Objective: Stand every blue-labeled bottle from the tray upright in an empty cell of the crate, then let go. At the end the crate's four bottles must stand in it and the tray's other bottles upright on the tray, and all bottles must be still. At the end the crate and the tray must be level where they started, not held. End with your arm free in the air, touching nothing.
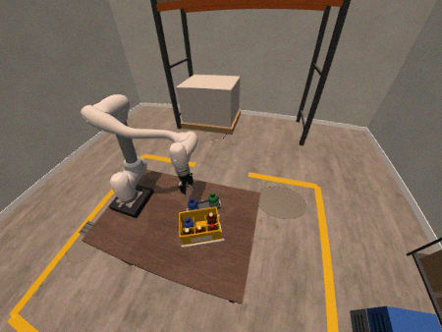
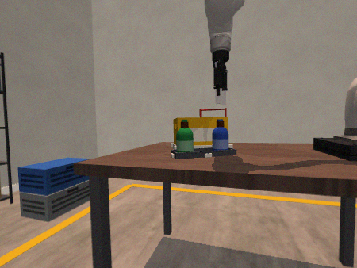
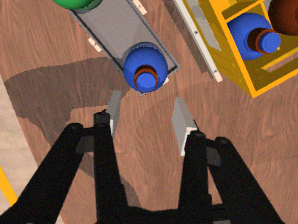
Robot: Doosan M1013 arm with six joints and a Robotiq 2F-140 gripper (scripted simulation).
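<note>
A blue-labeled bottle (image 1: 193, 202) (image 2: 220, 137) (image 3: 145, 70) stands upright on the grey tray (image 2: 202, 153) (image 3: 107, 25), beside a green-labeled bottle (image 1: 212, 198) (image 2: 185, 139) (image 3: 75, 3). The yellow crate (image 1: 198, 239) (image 2: 197, 124) (image 3: 225, 56) holds another blue-labeled bottle (image 1: 188, 223) (image 3: 255, 32) and brown bottles (image 3: 285, 15). My gripper (image 1: 187, 189) (image 2: 220, 99) (image 3: 147, 105) is partly open and empty. It hangs well above the table, just beside the tray's blue bottle, off its end of the tray.
The wooden table (image 1: 147, 246) (image 2: 258, 166) carries the tray, the crate and the arm's base (image 1: 130, 198). A red frame stands behind the crate. A white box (image 1: 208, 100) under a rack stands at the back. A blue cabinet (image 2: 49, 180) sits on the floor.
</note>
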